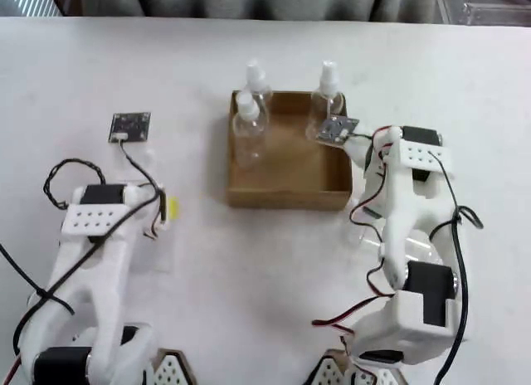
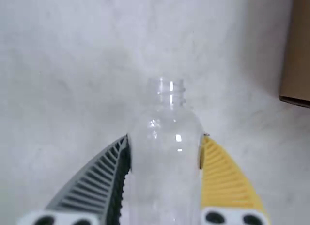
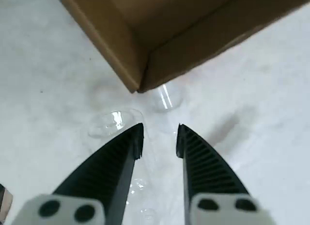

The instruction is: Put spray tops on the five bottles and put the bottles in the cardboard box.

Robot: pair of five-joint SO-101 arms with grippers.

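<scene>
**High view.** A cardboard box (image 1: pixel 286 196) sits open at the middle of the white table (image 1: pixel 265 45). Three clear bottles with white spray tops stand upright at its far side. The first capped bottle (image 1: pixel 249 129) is toward the far left corner. The second capped bottle (image 1: pixel 257 80) is just behind it at the far wall. The third capped bottle (image 1: pixel 325 99) is at the far right corner. The left arm (image 1: pixel 95 236) lies to the left of the box, well apart from it, and the left gripper (image 1: pixel 168 209) points toward the far edge of the table. The right arm (image 1: pixel 406 194) stands just beside the box's right wall.

**Left wrist view.** The left gripper (image 2: pixel 165 140) pinches a bare-necked bottle (image 2: pixel 167 157). The grey finger (image 2: pixel 97 186) presses one side of its body and the yellow finger (image 2: pixel 225 181) the other. The neck points away from the wrist. An edge of the cardboard box (image 2: pixel 298 50) shows apart from the bottle.

**Right wrist view.** The right gripper (image 3: pixel 160 133) hangs over the table just outside a corner of the cardboard box (image 3: pixel 193 45). Its black fingers (image 3: pixel 116 167) stand slightly spread, with a narrow gap between the tips. Two clear plastic rims, the first rim (image 3: pixel 114 120) and the second rim (image 3: pixel 164 95), lie on the table between the fingertips and the box corner. Clear plastic glints below the fingers; contact cannot be judged
</scene>
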